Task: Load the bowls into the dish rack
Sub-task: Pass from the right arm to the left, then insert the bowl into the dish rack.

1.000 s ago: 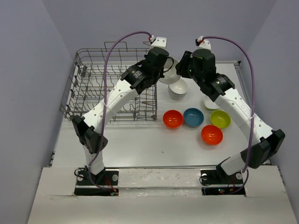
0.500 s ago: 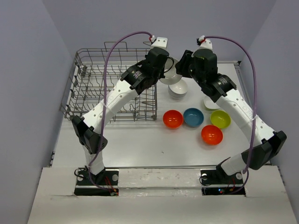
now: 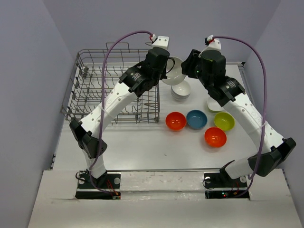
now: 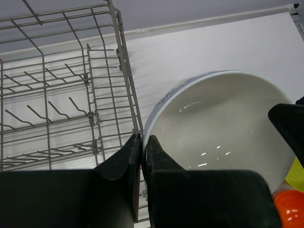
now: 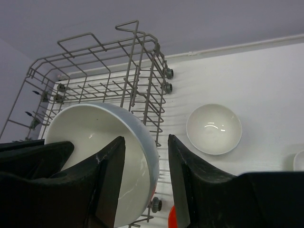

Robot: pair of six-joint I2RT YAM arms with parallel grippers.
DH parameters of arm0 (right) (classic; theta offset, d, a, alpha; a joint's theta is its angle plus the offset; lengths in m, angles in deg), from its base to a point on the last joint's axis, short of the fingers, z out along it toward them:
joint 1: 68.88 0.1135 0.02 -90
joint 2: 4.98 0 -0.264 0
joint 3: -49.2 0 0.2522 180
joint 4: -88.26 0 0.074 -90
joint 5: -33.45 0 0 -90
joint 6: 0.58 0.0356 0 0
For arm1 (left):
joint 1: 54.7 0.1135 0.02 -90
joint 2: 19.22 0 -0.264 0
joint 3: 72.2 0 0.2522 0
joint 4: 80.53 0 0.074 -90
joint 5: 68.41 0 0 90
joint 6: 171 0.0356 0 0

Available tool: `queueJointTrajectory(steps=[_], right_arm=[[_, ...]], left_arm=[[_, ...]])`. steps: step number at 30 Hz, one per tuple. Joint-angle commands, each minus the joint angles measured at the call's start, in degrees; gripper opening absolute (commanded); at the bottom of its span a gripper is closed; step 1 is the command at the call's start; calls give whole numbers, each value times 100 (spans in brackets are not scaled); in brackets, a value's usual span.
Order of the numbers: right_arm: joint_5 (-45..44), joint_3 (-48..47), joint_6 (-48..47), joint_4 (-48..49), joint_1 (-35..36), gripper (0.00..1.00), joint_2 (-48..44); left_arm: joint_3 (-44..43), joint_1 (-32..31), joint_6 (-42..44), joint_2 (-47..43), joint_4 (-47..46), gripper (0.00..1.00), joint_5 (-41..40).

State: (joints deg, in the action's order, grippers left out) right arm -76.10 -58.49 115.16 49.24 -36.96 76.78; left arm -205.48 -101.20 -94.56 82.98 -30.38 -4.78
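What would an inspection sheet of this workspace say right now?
Surface: white table, no spills seen.
Job's things: rack, no bowls seen in it; white bowl held up beside the rack; on the table, white stack, orange bowl, blue bowl, green bowl, second orange bowl, half-hidden bowl.
Clutter: nothing seen.
Grippers: left gripper fingers pinch the white bowl's rim; right gripper fingers open, astride the far rim.
Cables: left cable and right cable, purple, arc above the arms.
Surroundings: plain walls.
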Motion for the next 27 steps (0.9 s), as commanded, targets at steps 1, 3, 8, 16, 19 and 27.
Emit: queueJointTrajectory(steps=[1,3,8,16,19,27], right_arm=[[-330,-214,-77,249,42,47,-248],[-444,-196,-86,258,42,47,-309],[-777,-64,-95,267,42,47,-608],[-928,147,-104,267,42,48,-872],[-770,138,-86,258,42,47,-802],[-84,-380,-33,-5,42,47,102]], left_arm=[[8,9,29,-507,-500,0,-79],[43,36,38,-569,-509,0,-123],[105,132,55,-744,-544,0,-175],[149,571,82,-964,-562,0,-61],[140,870,99,-1026,-544,0,-26],[87,1837,143,-868,-518,0,141]])
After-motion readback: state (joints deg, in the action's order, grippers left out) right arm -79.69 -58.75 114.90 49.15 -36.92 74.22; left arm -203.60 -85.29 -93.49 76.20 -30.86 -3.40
